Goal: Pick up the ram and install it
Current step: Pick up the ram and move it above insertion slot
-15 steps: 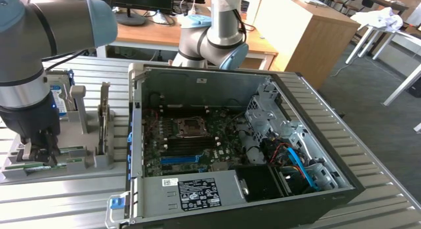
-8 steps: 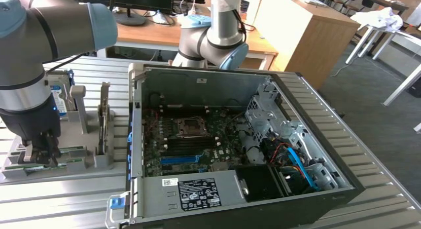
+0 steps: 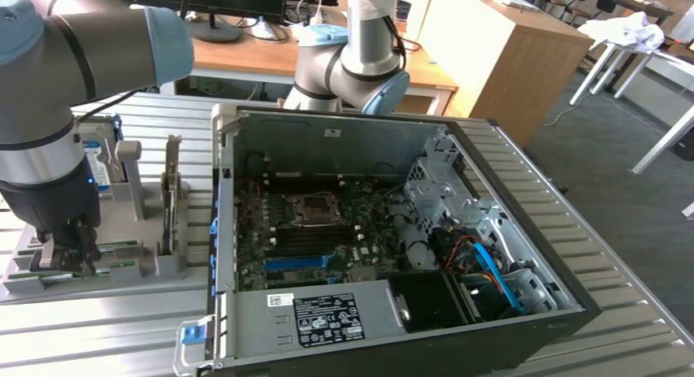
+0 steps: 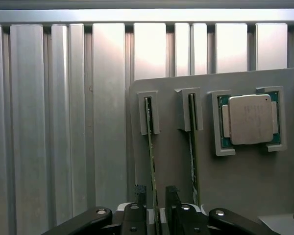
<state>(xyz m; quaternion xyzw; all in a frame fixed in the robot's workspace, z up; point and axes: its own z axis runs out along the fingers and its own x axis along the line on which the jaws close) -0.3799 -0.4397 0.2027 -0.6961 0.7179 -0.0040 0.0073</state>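
Exterior view: the gripper [image 3: 67, 259] hangs low over the grey parts holder [image 3: 162, 267], at the exterior view's left of the open computer case [image 3: 325, 133]. The job looks barely begun, with pickup not yet made and installation all to do.

Wrist view: the ram [image 4: 150, 142] stands on edge in its holder slot, its near end between the spread fingers [image 4: 140, 195], jaws open and nothing gripped. A second stick [image 4: 192, 142] and the processor chip [image 4: 250, 119] sit alongside.
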